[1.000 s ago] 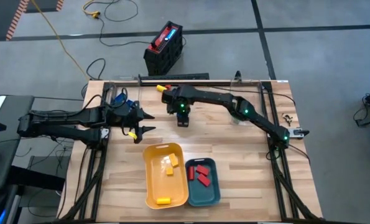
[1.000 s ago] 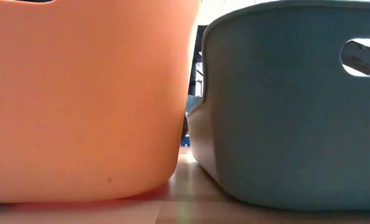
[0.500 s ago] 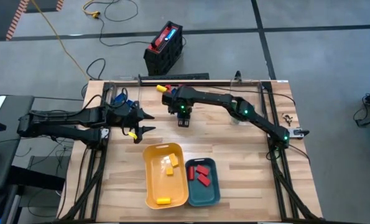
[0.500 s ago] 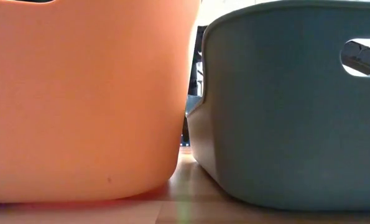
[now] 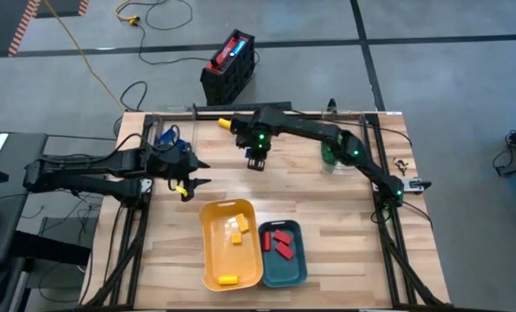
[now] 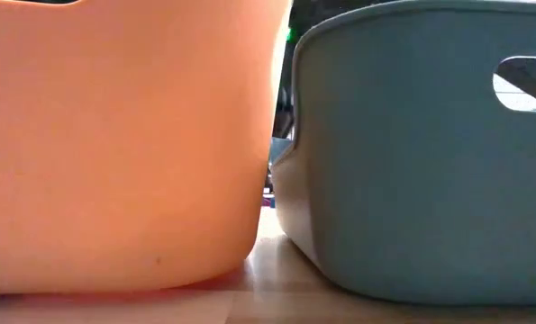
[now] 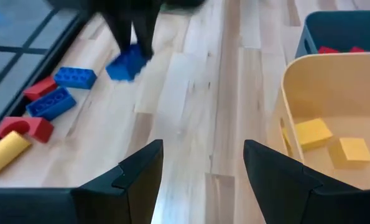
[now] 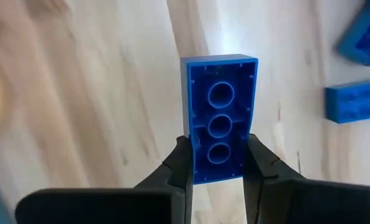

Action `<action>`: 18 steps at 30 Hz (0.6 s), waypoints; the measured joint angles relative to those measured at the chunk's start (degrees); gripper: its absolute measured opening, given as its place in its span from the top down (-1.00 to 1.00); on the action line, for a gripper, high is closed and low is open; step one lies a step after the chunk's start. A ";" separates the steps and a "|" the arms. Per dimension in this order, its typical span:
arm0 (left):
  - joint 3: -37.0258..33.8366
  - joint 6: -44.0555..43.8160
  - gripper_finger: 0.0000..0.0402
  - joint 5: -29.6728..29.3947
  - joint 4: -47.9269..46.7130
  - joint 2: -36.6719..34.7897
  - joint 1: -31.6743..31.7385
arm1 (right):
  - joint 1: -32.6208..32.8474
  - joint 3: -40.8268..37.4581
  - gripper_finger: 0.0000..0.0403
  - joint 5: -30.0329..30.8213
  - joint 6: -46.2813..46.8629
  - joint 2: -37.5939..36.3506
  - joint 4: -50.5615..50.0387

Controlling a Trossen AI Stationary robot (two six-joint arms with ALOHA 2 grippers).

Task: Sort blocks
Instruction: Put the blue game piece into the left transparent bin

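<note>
My right gripper (image 5: 258, 162) is over the far middle of the table, shut on a blue block (image 8: 219, 124). That block also shows under its dark fingers in the left wrist view (image 7: 126, 65). My left gripper (image 7: 200, 180) hovers open at the table's left (image 5: 197, 173), nothing between its fingers. Loose blue blocks (image 7: 76, 76), red blocks (image 7: 23, 127) and a yellow one (image 7: 4, 152) lie on the wood at the far left. Yellow blocks (image 5: 236, 230) lie in the yellow tray (image 5: 212, 260), red blocks (image 5: 281, 243) in the teal tray (image 5: 297, 269). My right gripper pinches the blue block by its two long sides (image 8: 194, 163), near one end, between its two fingers. The block's hollow underside with three round tubes faces the wrist camera, and its other end sticks out past the fingertips. It is clear of the table.
The yellow tray (image 6: 114, 144) and teal tray (image 6: 412, 153) stand side by side at the near middle, a narrow gap between them. More blue blocks (image 8: 356, 99) lie close to the held one. A yellow block (image 5: 225, 124) lies by the far edge, a green thing (image 5: 328, 156) beside the right arm.
My right gripper has drawn a little toward the table's far edge, and its arm has swung that way with it. The trays and the blocks in them have stayed put.
</note>
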 joint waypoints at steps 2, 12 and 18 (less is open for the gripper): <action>0.00 0.05 -0.08 -0.50 -0.51 -0.73 0.01 | 0.12 0.00 0.60 -0.28 1.31 -2.86 0.76; 0.81 -16.50 -0.08 3.74 10.55 0.54 9.02 | 4.50 0.07 0.60 4.33 -0.51 -11.14 9.42; 2.38 -35.21 -0.08 9.66 11.30 1.72 18.10 | 4.77 0.00 0.60 9.14 -2.35 -11.36 13.01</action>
